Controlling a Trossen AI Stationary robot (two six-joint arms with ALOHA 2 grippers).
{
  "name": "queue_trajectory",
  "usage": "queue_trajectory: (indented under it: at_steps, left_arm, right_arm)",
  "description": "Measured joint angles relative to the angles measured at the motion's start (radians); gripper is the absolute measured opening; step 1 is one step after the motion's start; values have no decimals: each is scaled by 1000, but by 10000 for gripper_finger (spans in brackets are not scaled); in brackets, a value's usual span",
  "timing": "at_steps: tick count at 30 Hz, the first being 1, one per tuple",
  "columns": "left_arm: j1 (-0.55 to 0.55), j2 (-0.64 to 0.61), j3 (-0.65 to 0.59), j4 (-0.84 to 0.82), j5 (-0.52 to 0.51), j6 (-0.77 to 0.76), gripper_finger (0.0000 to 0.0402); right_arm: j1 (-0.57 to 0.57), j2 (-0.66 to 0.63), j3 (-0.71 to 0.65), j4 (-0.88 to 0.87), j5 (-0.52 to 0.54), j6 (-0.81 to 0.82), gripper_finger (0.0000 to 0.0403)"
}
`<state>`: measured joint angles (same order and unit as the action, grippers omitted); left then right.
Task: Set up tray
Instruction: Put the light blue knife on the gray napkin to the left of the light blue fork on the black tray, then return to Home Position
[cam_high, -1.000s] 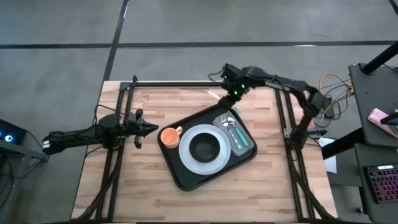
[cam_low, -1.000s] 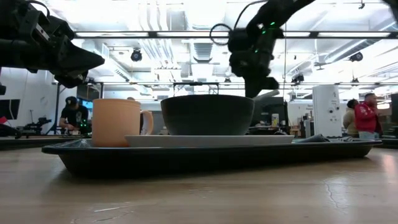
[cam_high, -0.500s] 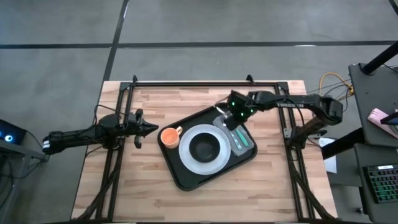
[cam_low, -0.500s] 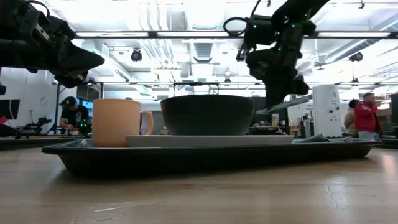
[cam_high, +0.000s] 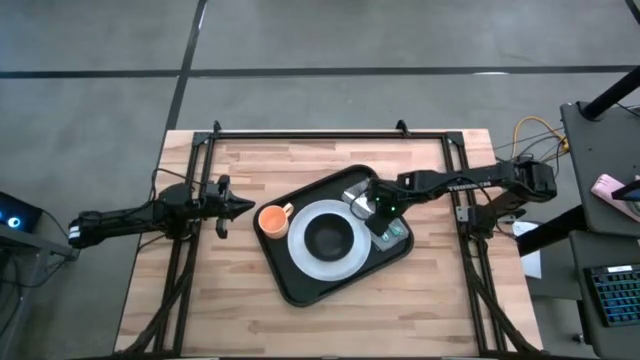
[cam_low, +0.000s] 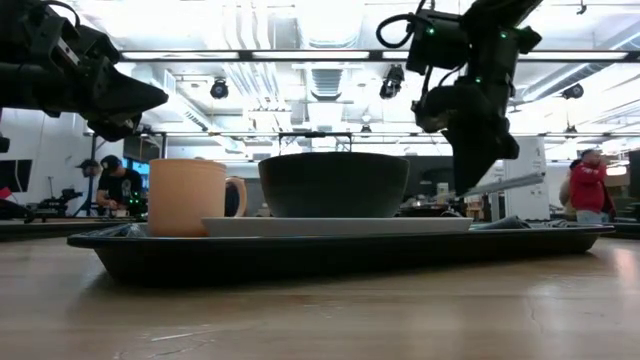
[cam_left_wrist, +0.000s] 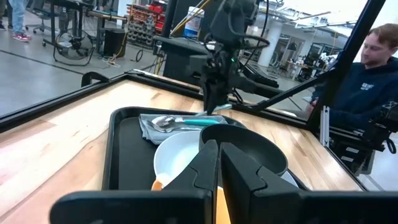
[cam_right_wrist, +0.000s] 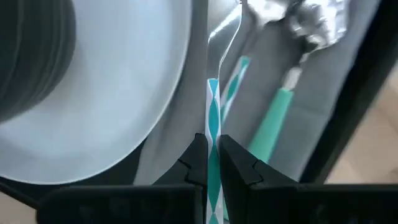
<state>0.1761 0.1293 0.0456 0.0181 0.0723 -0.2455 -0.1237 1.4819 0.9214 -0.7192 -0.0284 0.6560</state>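
Note:
The black tray (cam_high: 283, 283) lies in the middle of the table. On it stand a white plate (cam_high: 300, 255) with a dark bowl (cam_high: 328, 238) and an orange cup (cam_high: 272, 220), and a grey cloth (cam_high: 398, 238) lies on its right part. A teal-handled spoon (cam_right_wrist: 273, 118) and a second utensil (cam_right_wrist: 233, 81) lie on the cloth. My right gripper (cam_high: 375, 212) hangs over the cloth, shut on a thin utensil (cam_low: 510, 182) with a teal-and-white patterned handle. My left gripper (cam_high: 245, 207) waits shut and level at the table's left, pointing at the cup. My right gripper pinches the utensil's patterned handle (cam_right_wrist: 212, 112) between its two fingers. The fingers come from above and point steeply down. The utensil is lifted clear above the cloth, and its grey end (cam_low: 515, 181) sticks out to one side, roughly level.
A black frame rail (cam_high: 320, 133) runs along the table's far edge, with more rails down both sides. Bare wood lies near the front edge (cam_high: 330, 330). People stand in the room beyond the table (cam_low: 585, 190).
My right gripper has come from beyond the tray's far corner toward the near edge and down. It now hangs over the cloth on the tray's right part. It stayed shut on the utensil and carried it along.

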Motion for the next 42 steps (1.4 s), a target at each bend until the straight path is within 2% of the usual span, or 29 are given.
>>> queue_trajectory:
  at_steps: [10,17,26,34,38,42]
  left_arm:
    - [0,0,0,0,0,0,0]
    - [0,0,0,0,2,0,0]
    - [0,0,0,0,4,0,0]
    - [0,0,0,0,3,0,0]
    - [0,1,0,0,3,0,0]
    - [0,1,0,0,3,0,0]
  right_arm:
    - [19,44,-49,77,26,19,12]
    - [21,89,-62,135,-2,40,12]
    - [22,153,-14,134,-75,55,9]
    - [21,161,-1,100,-91,55,12]
    - [21,150,2,90,-135,66,31]
    - [21,145,14,86,-138,66,74]
